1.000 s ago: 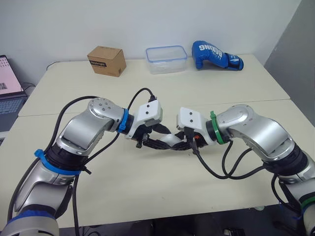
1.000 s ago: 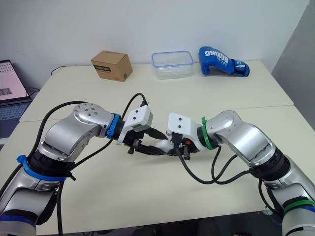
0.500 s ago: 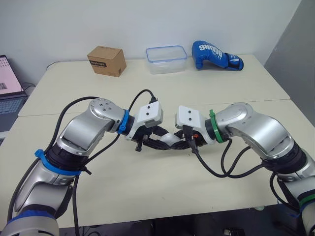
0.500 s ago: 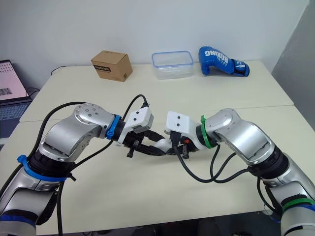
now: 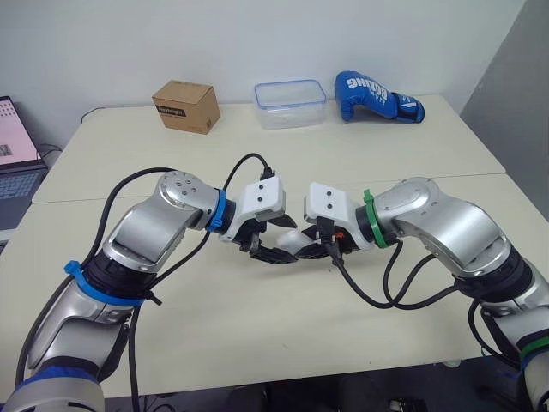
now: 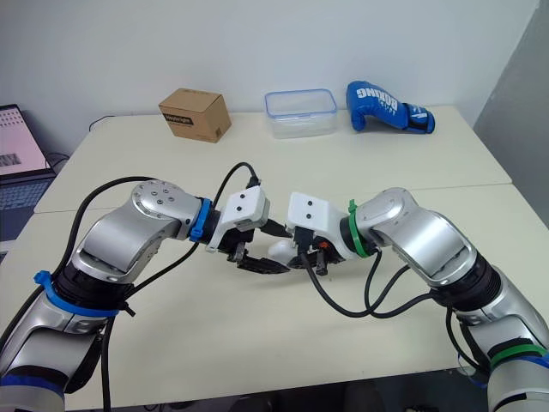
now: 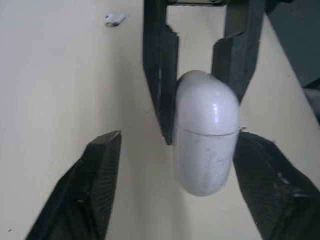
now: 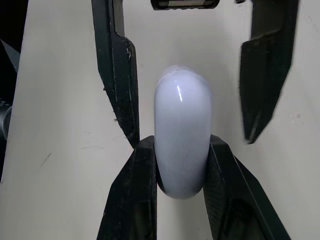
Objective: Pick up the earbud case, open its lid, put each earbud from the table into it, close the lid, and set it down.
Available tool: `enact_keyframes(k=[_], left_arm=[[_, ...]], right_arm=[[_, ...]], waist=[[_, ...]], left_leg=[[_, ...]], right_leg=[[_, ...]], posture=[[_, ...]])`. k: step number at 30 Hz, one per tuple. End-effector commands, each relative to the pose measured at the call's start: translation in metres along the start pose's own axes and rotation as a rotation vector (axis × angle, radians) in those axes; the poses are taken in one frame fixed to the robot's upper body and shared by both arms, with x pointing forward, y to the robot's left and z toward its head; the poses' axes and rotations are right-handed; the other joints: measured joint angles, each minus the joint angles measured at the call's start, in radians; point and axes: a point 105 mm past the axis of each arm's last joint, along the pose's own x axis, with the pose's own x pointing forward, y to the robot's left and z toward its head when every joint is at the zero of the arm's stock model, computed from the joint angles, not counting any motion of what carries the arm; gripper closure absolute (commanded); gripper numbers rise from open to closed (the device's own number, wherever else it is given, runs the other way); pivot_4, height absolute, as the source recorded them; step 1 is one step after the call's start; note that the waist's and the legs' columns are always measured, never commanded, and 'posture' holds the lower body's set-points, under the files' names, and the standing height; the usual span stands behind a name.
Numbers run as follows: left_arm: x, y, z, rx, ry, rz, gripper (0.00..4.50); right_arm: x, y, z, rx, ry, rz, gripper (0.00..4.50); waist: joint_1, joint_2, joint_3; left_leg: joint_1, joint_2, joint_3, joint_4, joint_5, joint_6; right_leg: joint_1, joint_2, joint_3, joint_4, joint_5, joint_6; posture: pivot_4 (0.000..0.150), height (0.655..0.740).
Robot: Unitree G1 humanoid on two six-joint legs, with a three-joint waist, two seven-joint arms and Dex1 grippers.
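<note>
Earbud case [image 7: 207, 132]: white, rounded, at mid-table between the two wrists. The lid seam shows as a thin line across the body in the left wrist view, and the lid sits flush. From the head views, only a small white patch of the case shows, with the finger tips and white wrist housings covering the rest. Cannot tell whether its underside touches the table [image 5: 257, 326].

Right gripper [image 8: 182, 150]: both fingers [image 8: 142, 175] pressed against opposite sides of the case, pinching its near end. The contact patches themselves are hidden behind the case's curve.

Left gripper [image 7: 179, 142]: fingers [image 7: 100, 170] spread wide, one on each side of the case. One stands well clear of the shell. The other is right at it, and contact there cannot be made out.

One earbud [image 7: 114, 19]: small white shape lying on the table beyond the case, near the frame edge and too small to give its orientation.

Far edge of table:
- cardboard box [image 5: 185, 106]
- clear container with blue rim [image 5: 290, 103]
- blue boxing glove [image 5: 376, 96]

Laptop [image 5: 15, 142]: cut off by the robot's-left frame edge, with only part of the screen and keyboard visible.
</note>
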Motion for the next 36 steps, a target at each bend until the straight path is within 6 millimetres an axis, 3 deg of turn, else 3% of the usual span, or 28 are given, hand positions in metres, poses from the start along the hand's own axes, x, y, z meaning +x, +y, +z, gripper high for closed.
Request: enact_keyframes(k=[1, 16, 19, 24, 32, 36], left_arm=[[-0.007, 0.002, 0.009, 0.031, -0.01, 0.018, 0.71], [-0.012, -0.005, 0.017, 0.018, -0.012, -0.007, 0.71], [-0.013, -0.004, 0.017, 0.012, -0.014, -0.007, 1.3], [-0.014, -0.003, 0.015, 0.01, 0.002, -0.002, 2.86], [-0.012, -0.003, 0.018, 0.002, -0.017, -0.008, 2.86], [-0.01, -0.005, 0.021, -0.014, -0.035, -0.026, 3.69]], right_arm=[[-0.006, -0.003, 0.006, -0.038, -0.007, -0.032, 3.69], [-0.005, -0.002, 0.002, -0.025, 0.005, -0.029, 3.69], [-0.005, -0.002, 0.001, -0.023, 0.006, -0.028, 3.69], [-0.005, -0.002, 0.0, -0.021, 0.007, -0.03, 3.69], [-0.005, -0.003, 0.002, -0.02, 0.001, -0.034, 3.69], [-0.005, -0.003, 0.004, -0.02, -0.006, -0.035, 3.69]], waist=[[0.0, 0.0, 0.0], [0.0, 0.0, 0.0], [0.0, 0.0, 0.0], [0.0, 0.0, 0.0], [0.0, 0.0, 0.0], [-0.001, 0.0, 0.0]], left_leg=[[0.0, 0.0, 0.0, 0.0, 0.0, 0.0], [0.0, 0.0, 0.0, 0.0, 0.0, 0.0], [0.0, 0.0, 0.0, 0.0, 0.0, 0.0], [0.0, 0.0, 0.0, 0.0, 0.0, 0.0], [0.0, 0.0, 0.0, 0.0, 0.0, 0.0], [0.0, 0.0, 0.0, 0.0, 0.0, 0.0]], right_leg=[[0.0, 0.0, 0.0, 0.0, 0.0, 0.0], [0.0, 0.0, 0.0, 0.0, 0.0, 0.0], [0.0, 0.0, 0.0, 0.0, 0.0, 0.0], [0.0, 0.0, 0.0, 0.0, 0.0, 0.0], [0.0, 0.0, 0.0, 0.0, 0.0, 0.0], [0.0, 0.0, 0.0, 0.0, 0.0, 0.0]], posture=[[0.15, 0.7307], [0.15, 0.7307], [0.15, 0.7307], [0.15, 0.7307], [0.15, 0.7307], [0.15, 0.7307]])
